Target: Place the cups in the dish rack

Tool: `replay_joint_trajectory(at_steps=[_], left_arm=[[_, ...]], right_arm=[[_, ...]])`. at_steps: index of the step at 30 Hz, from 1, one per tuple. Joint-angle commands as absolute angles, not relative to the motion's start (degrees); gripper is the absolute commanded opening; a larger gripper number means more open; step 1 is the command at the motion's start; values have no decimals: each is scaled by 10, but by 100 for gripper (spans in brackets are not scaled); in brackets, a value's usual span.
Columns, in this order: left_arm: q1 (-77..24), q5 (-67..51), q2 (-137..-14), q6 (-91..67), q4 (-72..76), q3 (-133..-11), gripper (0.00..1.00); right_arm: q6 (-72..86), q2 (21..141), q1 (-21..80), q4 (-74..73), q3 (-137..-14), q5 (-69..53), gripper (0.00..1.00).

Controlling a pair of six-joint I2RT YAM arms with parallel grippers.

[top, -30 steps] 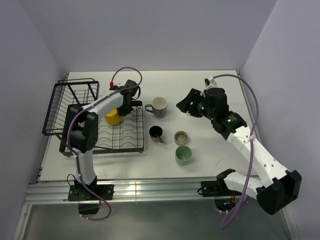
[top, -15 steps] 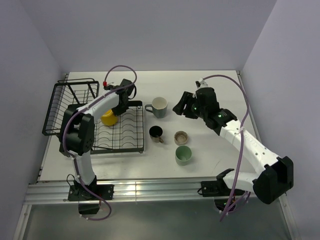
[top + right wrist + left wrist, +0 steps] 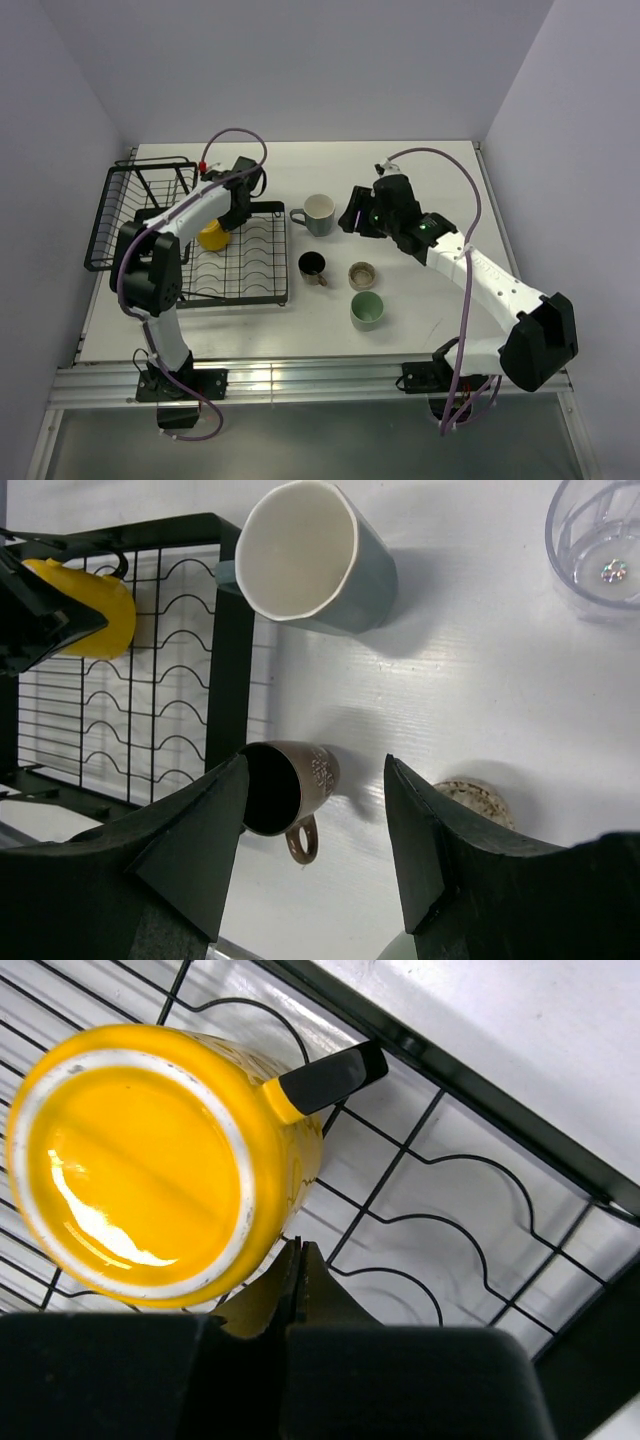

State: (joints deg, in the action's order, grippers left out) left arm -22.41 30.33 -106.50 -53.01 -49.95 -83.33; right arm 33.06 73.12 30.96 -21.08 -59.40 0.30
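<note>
The yellow mug [image 3: 211,236] lies base-up on the flat grid of the black wire dish rack [image 3: 255,285]; the left wrist view shows its yellow base [image 3: 140,1160] on the wires [image 3: 480,1195]. My left gripper [image 3: 230,215] is shut and empty, its tips [image 3: 300,1250] right beside the mug. My right gripper [image 3: 348,220] is open and hovers above the table, framing the black mug [image 3: 290,785] between its fingers [image 3: 200,830]. The black mug [image 3: 312,264], grey mug [image 3: 319,212], beige-brown cup [image 3: 362,274] and pale green tumbler [image 3: 366,309] stand on the table. The clear glass [image 3: 600,540] shows in the right wrist view.
The rack's raised basket section [image 3: 150,195] is at the far left. The grey mug [image 3: 310,555] stands just right of the rack's edge [image 3: 228,650]. The beige-brown cup [image 3: 478,798] is beside my right finger. Walls close in the table on the left, back and right.
My right arm has come down a little. The yellow mug has shifted left on the rack with my left gripper.
</note>
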Motion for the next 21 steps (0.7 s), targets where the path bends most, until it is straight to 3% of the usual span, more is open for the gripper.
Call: replay_joint_trajectory(at_steps=[1,8,11,14,21], left_arm=[[-226,296,-1013,-505,-479,-844,3],[-253,267,-983,-448,-456,-853,10],[-273,237,-968,-416,-439,-860,20],[-291,200,-945,-385,-412,-866,41],[-311,147,-876,-352,-393,-880,68]], right_arm=[[316,742,319,-209,-631,38,64],[302,751,330,-216,-649,67,64],[287,766,345,-227,-671,87,64],[273,787,362,-242,-700,112,63],[243,856,385,-262,-765,131,62]])
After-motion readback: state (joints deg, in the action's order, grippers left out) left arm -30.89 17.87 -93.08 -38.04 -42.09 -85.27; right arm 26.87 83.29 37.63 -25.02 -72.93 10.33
